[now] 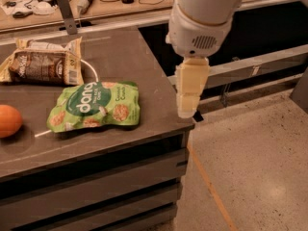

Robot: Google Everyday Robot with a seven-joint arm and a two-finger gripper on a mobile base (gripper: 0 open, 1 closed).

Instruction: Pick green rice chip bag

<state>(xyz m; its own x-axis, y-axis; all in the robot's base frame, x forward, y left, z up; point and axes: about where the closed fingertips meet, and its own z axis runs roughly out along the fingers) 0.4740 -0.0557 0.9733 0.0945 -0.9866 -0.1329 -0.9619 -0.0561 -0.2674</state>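
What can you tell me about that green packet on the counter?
It is a light-green crinkly snack pouch with a dark-green oval, white "dang" lettering and pictured round golden chips. It lies flat, face up, near the dark grey counter's right front corner; a thin white cord seems to pass beneath it. The robot's cream gripper hangs to its right, not touching it.

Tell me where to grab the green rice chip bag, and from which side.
Probably its right edge seam, from above. The green rice chip bag lies flat on the counter, so its broad face gives little to pinch. That edge is nearest the gripper, which hangs by the counter's right corner, and farthest from the orange and the brown snack bag.
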